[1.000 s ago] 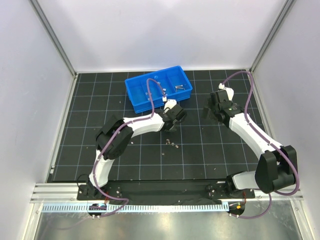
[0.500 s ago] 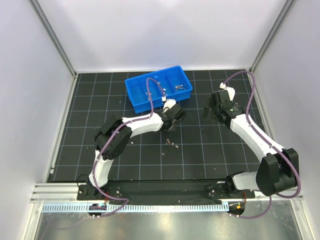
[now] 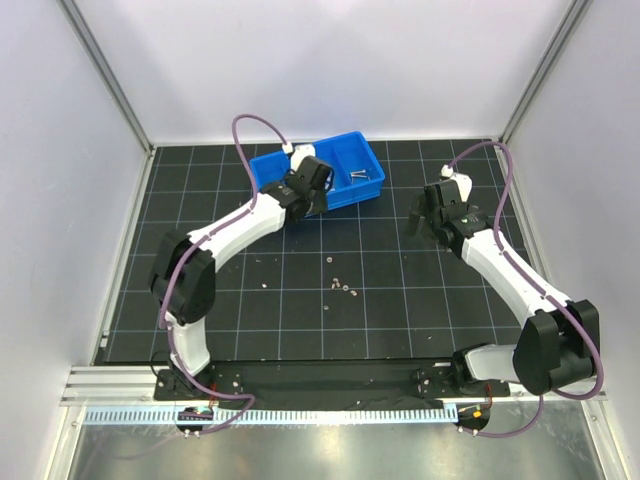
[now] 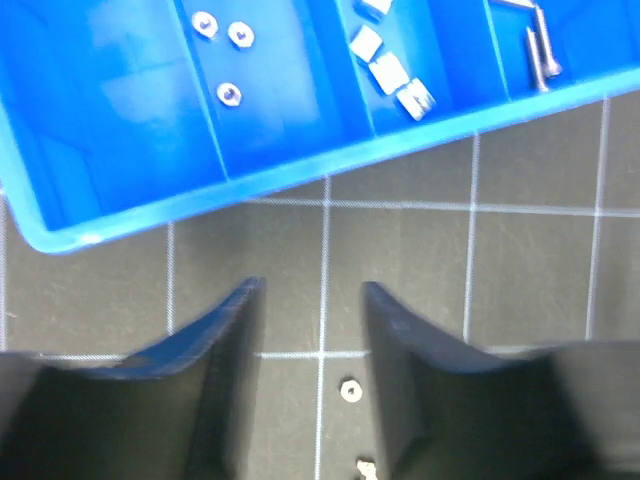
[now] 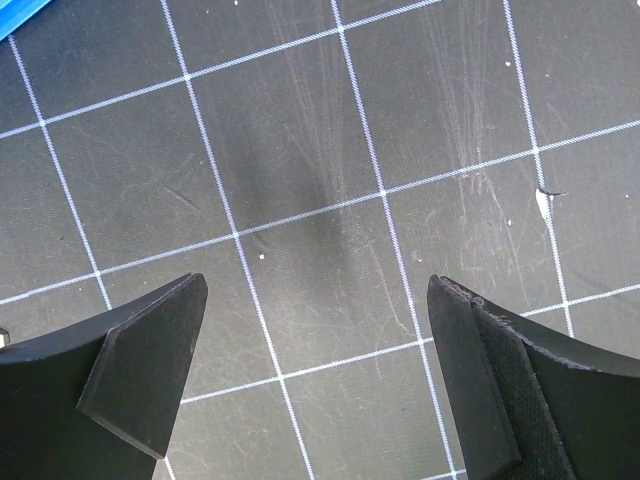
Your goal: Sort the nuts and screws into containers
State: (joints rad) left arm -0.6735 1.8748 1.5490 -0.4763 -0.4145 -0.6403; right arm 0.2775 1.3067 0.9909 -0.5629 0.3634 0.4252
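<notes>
Left pincer sat part-open, nothing gripped, beside blue tray wall; right pincer spread wide, empty, over tabletop.

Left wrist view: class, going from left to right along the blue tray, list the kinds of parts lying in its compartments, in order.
In the blue tray: round nuts → square nuts → screws. The leftmost compartment shows no parts in this view.

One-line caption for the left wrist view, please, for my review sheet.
Left gripper open and empty over the mat, beside the blue tray holding nuts and screws.
</notes>
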